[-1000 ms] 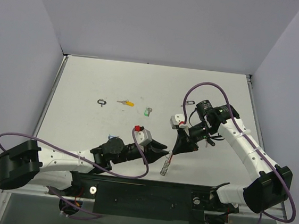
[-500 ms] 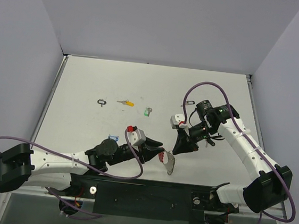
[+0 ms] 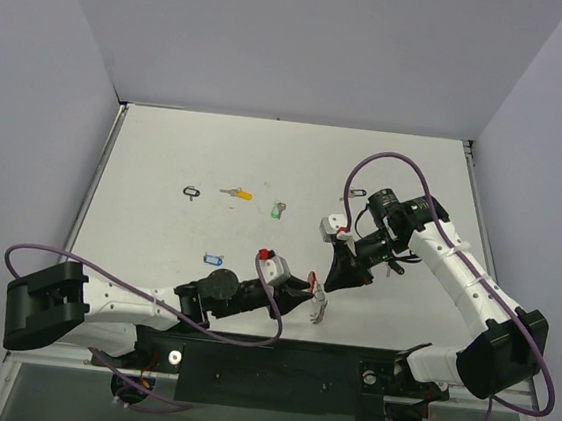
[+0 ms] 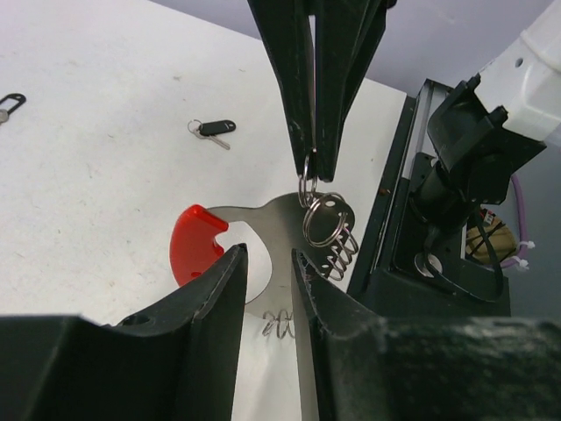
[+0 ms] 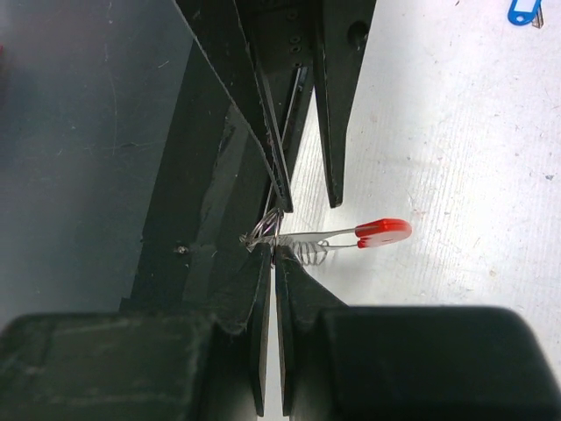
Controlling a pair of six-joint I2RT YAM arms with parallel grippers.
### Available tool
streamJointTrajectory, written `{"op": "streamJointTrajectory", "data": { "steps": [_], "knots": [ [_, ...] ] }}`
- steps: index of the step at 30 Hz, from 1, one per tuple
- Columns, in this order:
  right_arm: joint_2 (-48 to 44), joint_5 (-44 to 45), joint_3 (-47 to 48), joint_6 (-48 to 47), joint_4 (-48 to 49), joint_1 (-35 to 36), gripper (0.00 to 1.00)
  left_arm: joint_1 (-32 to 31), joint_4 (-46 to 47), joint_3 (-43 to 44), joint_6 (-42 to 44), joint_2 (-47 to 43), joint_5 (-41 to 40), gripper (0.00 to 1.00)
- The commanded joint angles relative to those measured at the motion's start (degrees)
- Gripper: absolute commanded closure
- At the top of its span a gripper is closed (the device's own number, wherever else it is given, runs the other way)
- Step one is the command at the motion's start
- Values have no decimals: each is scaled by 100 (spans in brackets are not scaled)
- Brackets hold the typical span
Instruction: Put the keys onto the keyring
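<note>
I have the keyring (image 4: 272, 224) raised off the table (image 3: 166, 158) at the near middle, between the two arms, because threading a key needs the ring steadied at one end and worked at the other. The right gripper does the steadying. The left gripper's jaws are drawn in to a narrow gap beside the flat silver plate of the keyring but do not hold it. In the left wrist view the red plastic end (image 4: 195, 241) sticks out to the left and the cluster of split rings (image 4: 326, 219) hangs off the plate's far end. The right gripper (image 5: 273, 254) reaches in from the far right and meets the left one almost tip to tip. Its fingers are pressed together with next to no gap and pinch one small wire loop at the top of that cluster. I judge this pinch is meant to hold or spread a loop so a key can slide on, though the wire is so fine that I cannot tell whether the loop is actually pried apart. I see no key on the rings or in either gripper. The keys lie flat on the table, well apart from the keyring. The blue-tagged key (image 3: 213, 260) is nearest, to the left of the grippers. The green-tagged key (image 3: 278, 210), yellow-tagged key (image 3: 234, 194) and black-tagged key (image 3: 192, 192) sit in a loose row farther back.
</note>
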Motion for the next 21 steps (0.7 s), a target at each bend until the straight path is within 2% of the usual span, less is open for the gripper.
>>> {"op": "streamJointTrajectory", "data": {
  "steps": [1, 8, 21],
  "knots": [
    [68, -400, 201, -174, -340, -38, 100, -122, 408, 228, 91, 178, -198, 63],
    [112, -409, 236, -341, -489, -38, 100, -148, 768, 334, 180, 477, -260, 62],
    [217, -418, 298, -596, -744, -38, 100, -263, 1472, 18, 136, 390, -163, 60]
  ]
}}
